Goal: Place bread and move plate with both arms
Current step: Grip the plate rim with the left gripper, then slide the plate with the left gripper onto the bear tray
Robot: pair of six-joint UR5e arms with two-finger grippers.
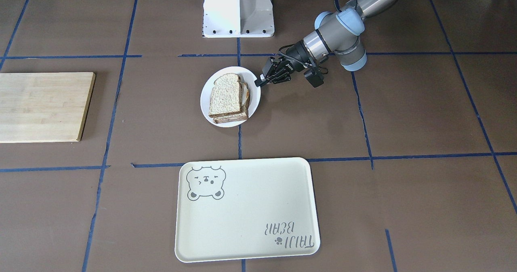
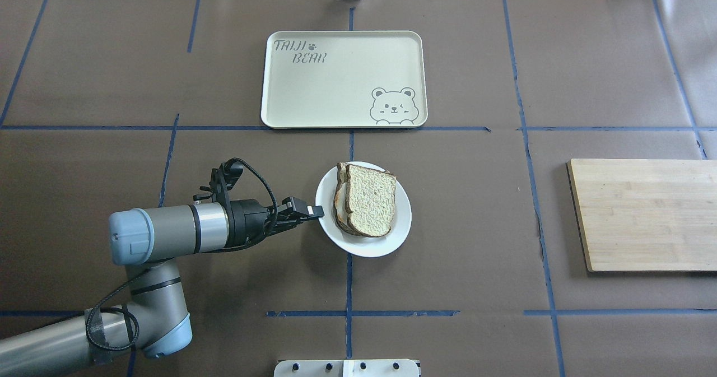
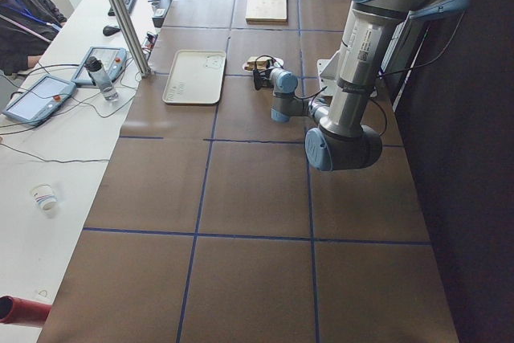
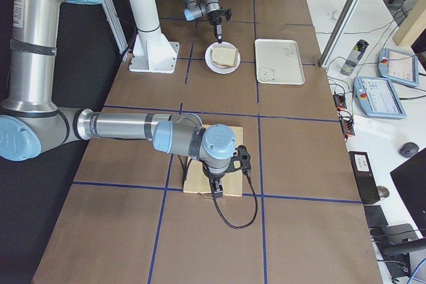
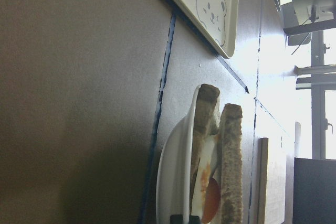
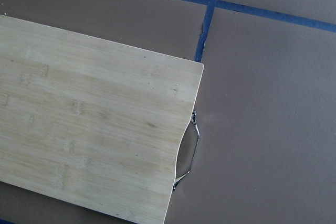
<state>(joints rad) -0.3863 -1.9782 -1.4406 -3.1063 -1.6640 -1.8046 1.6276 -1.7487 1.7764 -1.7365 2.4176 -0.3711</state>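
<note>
The plain bread slice (image 1: 226,95) lies on top of a second slice on the small white plate (image 1: 205,102), mid-table. In the overhead view the bread (image 2: 371,200) sits on the plate (image 2: 364,246). The left wrist view shows the plate (image 5: 173,182) edge-on, with the top slice (image 5: 231,166) over an egg-bearing slice (image 5: 202,129). My left gripper (image 2: 315,212) is shut on the plate's rim on the robot's left side, also in the front view (image 1: 260,80). My right gripper (image 4: 216,189) hovers over the wooden board, far from the plate; I cannot tell whether it is open or shut.
A cream rectangular tray (image 2: 336,85) with a bear drawing lies beyond the plate, away from the robot. A wooden cutting board (image 2: 650,214) with a metal handle (image 6: 189,150) lies on the robot's right. The white pedestal (image 1: 238,9) stands at the robot's side.
</note>
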